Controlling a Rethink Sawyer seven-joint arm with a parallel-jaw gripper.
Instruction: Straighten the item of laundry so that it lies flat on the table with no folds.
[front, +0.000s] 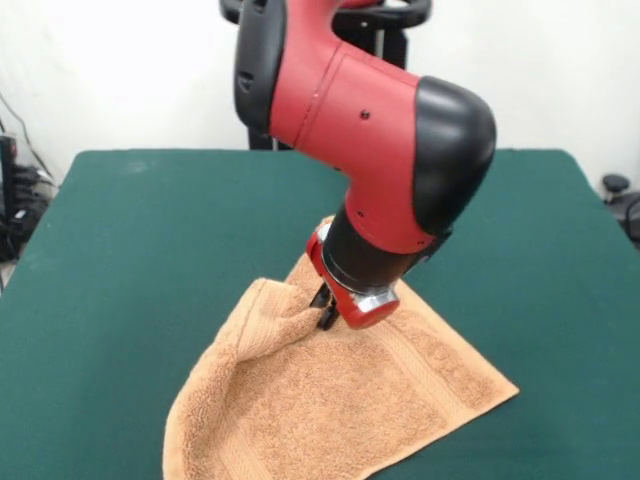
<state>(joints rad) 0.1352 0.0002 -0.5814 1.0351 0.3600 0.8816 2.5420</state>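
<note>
Gripper pinching a raised fold of the towel

The gripper (324, 306) is closed on a ridge of the towel (330, 410), just beside its left edge, probably to draw that edge outward and flatten the fold. The towel lies on the green worktop (130, 260) directly below the arm (370, 130), its right half flat, its left side rumpled and lifted.

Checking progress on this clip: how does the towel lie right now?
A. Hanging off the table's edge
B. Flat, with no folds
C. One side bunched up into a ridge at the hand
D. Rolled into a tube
C: the hand towel rises in a rumpled ridge at the hand, while its other side lies flat on the table.
</note>
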